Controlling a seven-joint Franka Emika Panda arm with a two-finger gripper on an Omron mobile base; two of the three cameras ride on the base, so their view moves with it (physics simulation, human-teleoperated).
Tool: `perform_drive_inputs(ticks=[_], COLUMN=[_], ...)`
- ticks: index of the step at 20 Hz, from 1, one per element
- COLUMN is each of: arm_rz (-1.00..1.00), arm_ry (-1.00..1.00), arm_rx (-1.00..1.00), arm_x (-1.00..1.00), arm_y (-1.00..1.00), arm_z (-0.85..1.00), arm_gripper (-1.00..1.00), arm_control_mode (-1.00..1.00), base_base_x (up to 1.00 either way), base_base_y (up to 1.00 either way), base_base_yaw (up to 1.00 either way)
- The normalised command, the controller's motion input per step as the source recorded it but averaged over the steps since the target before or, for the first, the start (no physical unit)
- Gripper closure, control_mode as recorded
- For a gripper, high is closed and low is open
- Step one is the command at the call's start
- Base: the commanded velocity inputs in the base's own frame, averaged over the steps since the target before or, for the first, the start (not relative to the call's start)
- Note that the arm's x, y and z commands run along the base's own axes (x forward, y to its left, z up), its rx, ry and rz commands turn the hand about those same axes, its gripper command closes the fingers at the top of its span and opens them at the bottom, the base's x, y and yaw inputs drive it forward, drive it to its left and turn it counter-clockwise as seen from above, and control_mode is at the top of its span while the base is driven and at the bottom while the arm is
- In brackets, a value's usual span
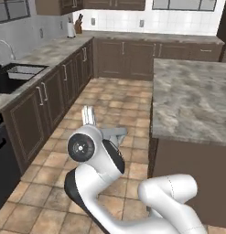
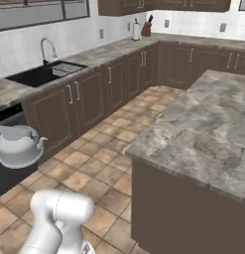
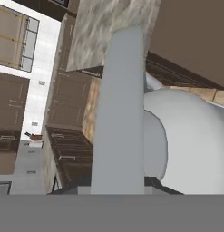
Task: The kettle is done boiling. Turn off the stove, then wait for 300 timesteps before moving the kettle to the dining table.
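We see the kettle in mid-air at the left edge of the right base view, above the tiled floor and in front of the brown cabinets. In the hand view its pale rounded body sits close to the lens, the arched handle running straight up from the bottom edge; the gripper's jaws are pressed nearly together on that handle, carrying the kettle. The dining table, a broad marble slab with a dark brown side, stands to the arm's right and well apart from the kettle. Along the left wall we note a black sink with a faucet.
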Motion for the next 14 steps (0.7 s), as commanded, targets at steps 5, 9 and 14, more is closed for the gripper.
perform_drive_inputs(ticks=[5, 9, 14], arm_rz=[0.00, 0.00, 0.00], arm_ry=[0.00, 0.00, 0.00], arm_rx=[0.00, 0.00, 0.00], arm_x=[0.00, 0.00, 0.00], arm_y=[0.00, 0.00, 0.00], arm_z=[0.00, 0.00, 0.00], arm_gripper=[1.00, 1.00, 1.00], arm_control_mode=[1.00, 1.00, 1.00], base_base_x=[0.11, 0.25, 0.45], base_base_y=[-0.17, -0.04, 0.05], base_base_yaw=[-0.52, -0.47, -0.37])
